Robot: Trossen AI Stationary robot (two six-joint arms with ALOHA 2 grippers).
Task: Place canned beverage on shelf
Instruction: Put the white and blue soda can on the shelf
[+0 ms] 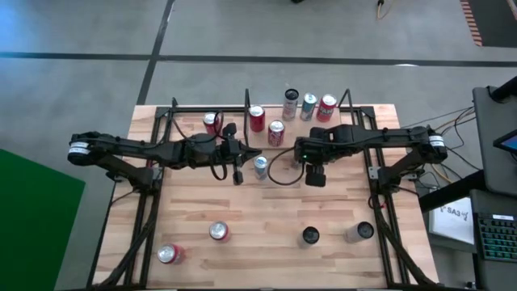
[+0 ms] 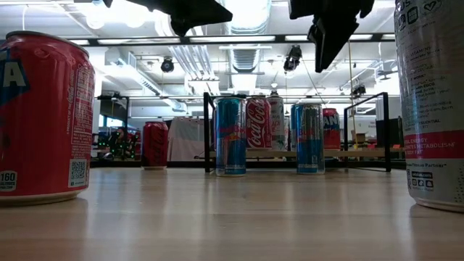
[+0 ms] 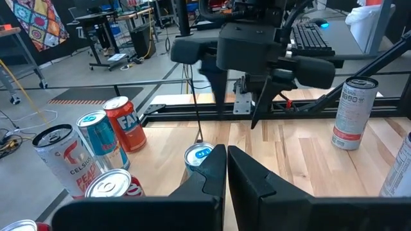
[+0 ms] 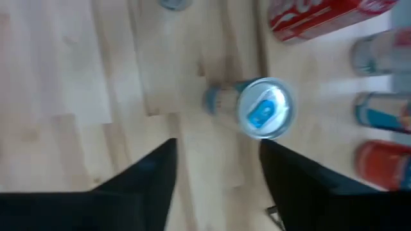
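Blue can [image 1: 260,166] upright on the table [image 1: 266,234] — just before the shelf [image 1: 230,113]
Right end effector [image 4: 218,173] above it, fingers apart, gripping nothing; left end effector [image 3: 226,168] beside — fingers together.

Readable markings only:

- Red can [image 2: 259,123] on shelf [image 2: 362,153], low view: white "Coca-Cola" script.
- Large red can [image 2: 45,116] in foreground: "160" near base, QR code beside it.
- White can [image 2: 431,101] at frame edge: partial small print, "ENERGY", "METABOLISM", "Partner".
- White/red can [image 3: 59,157], left wrist view: "CELSIUS".
- Orange can [image 3: 126,123]: partial "FA".
- White can [image 3: 352,113] w/ red band: "CELSIUS" running vertically.
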